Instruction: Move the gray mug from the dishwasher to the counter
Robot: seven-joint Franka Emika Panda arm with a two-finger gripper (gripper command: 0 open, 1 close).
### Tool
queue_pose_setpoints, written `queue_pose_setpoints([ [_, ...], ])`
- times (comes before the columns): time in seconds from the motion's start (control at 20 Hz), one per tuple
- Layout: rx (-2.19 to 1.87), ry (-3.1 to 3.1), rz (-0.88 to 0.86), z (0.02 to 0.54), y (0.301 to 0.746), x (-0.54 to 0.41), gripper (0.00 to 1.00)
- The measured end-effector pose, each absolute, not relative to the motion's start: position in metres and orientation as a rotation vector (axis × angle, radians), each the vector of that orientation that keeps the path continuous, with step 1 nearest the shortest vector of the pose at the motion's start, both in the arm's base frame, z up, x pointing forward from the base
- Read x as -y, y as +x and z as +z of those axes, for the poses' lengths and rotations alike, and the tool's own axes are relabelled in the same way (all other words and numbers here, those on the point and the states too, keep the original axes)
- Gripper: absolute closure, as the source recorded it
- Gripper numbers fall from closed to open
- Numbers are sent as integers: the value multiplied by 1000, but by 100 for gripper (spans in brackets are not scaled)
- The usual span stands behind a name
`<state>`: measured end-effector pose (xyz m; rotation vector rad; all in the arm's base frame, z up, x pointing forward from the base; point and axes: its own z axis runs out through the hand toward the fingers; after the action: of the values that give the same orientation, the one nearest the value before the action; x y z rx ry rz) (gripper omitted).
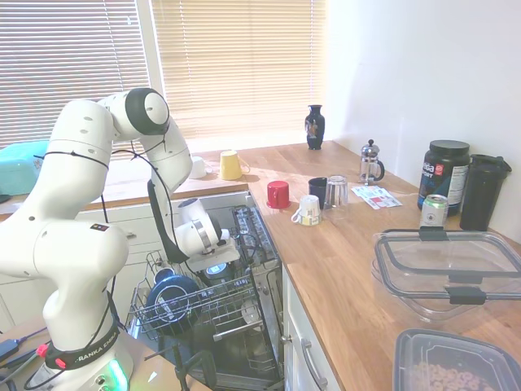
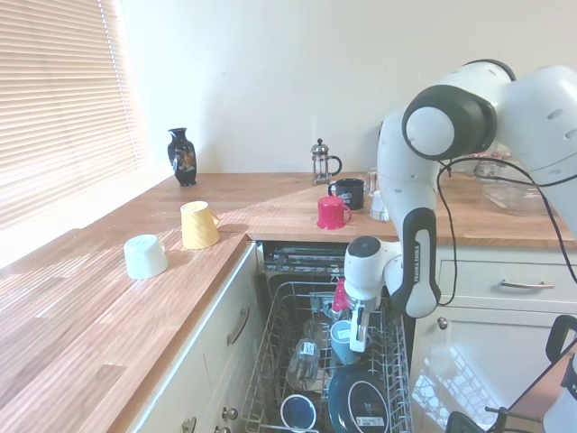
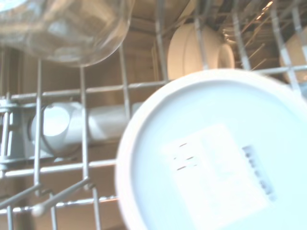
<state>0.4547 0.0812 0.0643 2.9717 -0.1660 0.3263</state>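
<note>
One gray mug (image 2: 342,340) sits upside down in the wire rack (image 2: 397,361) of the open dishwasher (image 1: 244,326), and my gripper (image 2: 358,338) hangs right over it, fingers pointing down at its right side; whether they are apart or closed I cannot tell. My wrist view is mostly filled by a pale round base with a printed label (image 3: 216,163), rack wires behind. On the counter (image 2: 270,203) stand a red cup (image 2: 331,213) and a black mug (image 2: 349,193)

Window glare (wrist view perhaps overexposed)
</note>
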Motion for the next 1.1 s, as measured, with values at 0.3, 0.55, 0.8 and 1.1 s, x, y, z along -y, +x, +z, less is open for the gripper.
queue_pose_setpoints([
  [0.3,158,2973,320,42,447,-81,100],
  [0.55,162,2972,324,39,448,-78,100],
  [0.8,166,2966,328,40,451,-76,100],
  [1.1,168,2954,334,40,457,-81,100],
])
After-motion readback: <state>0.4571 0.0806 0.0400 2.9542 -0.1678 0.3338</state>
